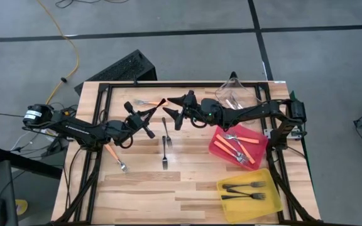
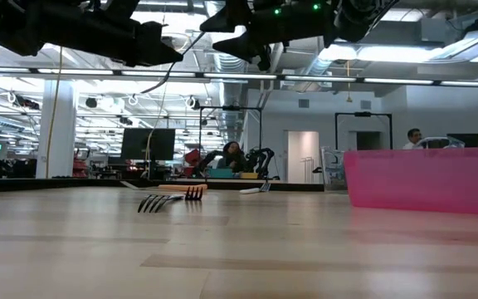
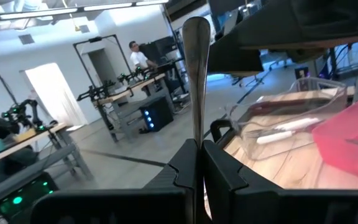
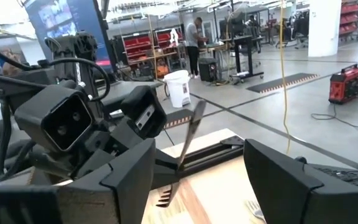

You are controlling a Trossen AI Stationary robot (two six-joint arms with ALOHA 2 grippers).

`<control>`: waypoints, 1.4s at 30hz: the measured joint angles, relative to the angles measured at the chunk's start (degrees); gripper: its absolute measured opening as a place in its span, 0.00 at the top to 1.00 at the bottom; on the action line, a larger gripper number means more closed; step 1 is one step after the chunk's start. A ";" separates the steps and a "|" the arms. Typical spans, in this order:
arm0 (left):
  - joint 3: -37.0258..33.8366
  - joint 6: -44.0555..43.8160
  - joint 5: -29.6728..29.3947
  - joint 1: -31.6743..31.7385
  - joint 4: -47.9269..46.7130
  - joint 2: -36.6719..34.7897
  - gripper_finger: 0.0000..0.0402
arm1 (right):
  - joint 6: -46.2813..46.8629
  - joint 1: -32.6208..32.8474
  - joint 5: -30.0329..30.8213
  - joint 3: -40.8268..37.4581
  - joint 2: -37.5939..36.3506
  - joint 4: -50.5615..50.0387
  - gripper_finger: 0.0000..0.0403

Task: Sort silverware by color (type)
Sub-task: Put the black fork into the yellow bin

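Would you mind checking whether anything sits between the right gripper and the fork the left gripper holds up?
Nothing visible does. The left gripper clamps the fork above the table, and the open right gripper faces it across bare air.

Black forks (image 1: 164, 142) on table, some others binned.
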 joint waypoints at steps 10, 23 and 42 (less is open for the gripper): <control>1.11 1.81 2.98 0.60 3.55 0.03 1.00 | -0.15 -0.16 0.00 0.00 0.00 0.67 0.33; 6.70 6.53 1.82 1.57 11.67 12.97 1.00 | -0.15 -0.27 0.00 0.00 0.00 -0.14 0.33; 8.13 8.97 1.08 1.57 17.34 17.46 1.00 | -0.59 -0.44 1.20 -0.02 0.00 -3.09 0.71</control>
